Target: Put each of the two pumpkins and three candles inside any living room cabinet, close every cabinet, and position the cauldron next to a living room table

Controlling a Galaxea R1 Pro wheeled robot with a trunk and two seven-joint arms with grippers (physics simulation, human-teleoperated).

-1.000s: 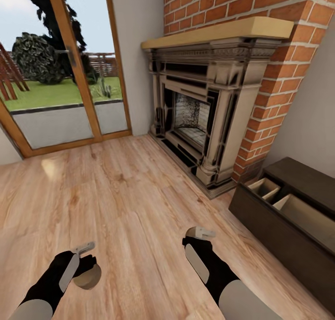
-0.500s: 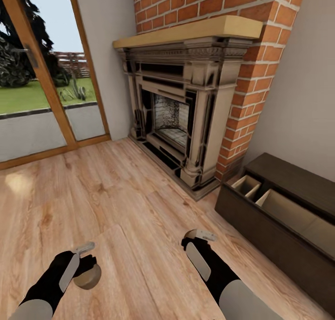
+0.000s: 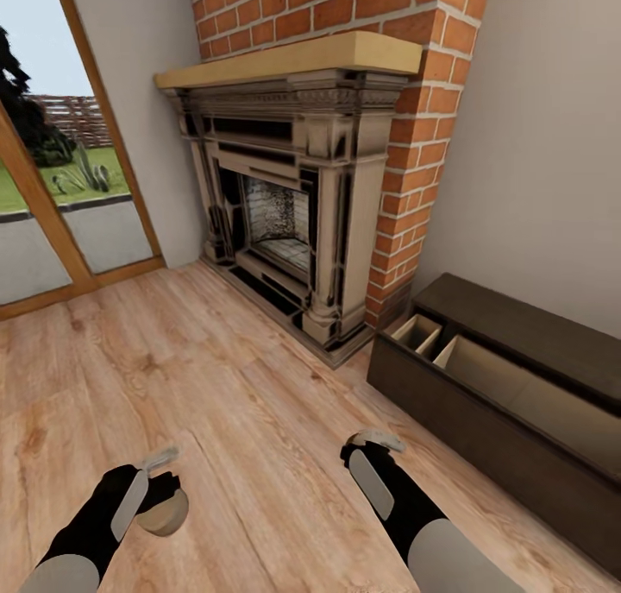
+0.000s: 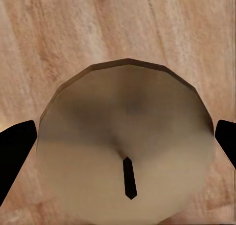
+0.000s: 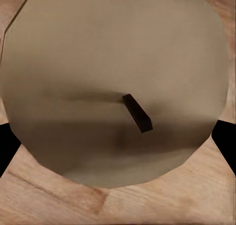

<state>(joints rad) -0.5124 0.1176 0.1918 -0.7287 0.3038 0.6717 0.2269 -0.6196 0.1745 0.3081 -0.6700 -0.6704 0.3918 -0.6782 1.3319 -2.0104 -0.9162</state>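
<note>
The left gripper (image 3: 159, 489) is grasping a candle (image 3: 164, 514) above the wood floor (image 3: 224, 386); the right gripper (image 3: 366, 444) is grasping another candle (image 5: 115, 82). The cabinet (image 3: 483, 420) is standing open at right.

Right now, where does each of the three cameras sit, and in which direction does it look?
Head view: on the head, looking forward and down at the fireplace and open cabinet; both arms show.
Left wrist view: by the left gripper, looking along its fingers at a candle.
Right wrist view: by the right gripper, looking at another candle.
Shared: the left candle, the wooden floor.
</note>
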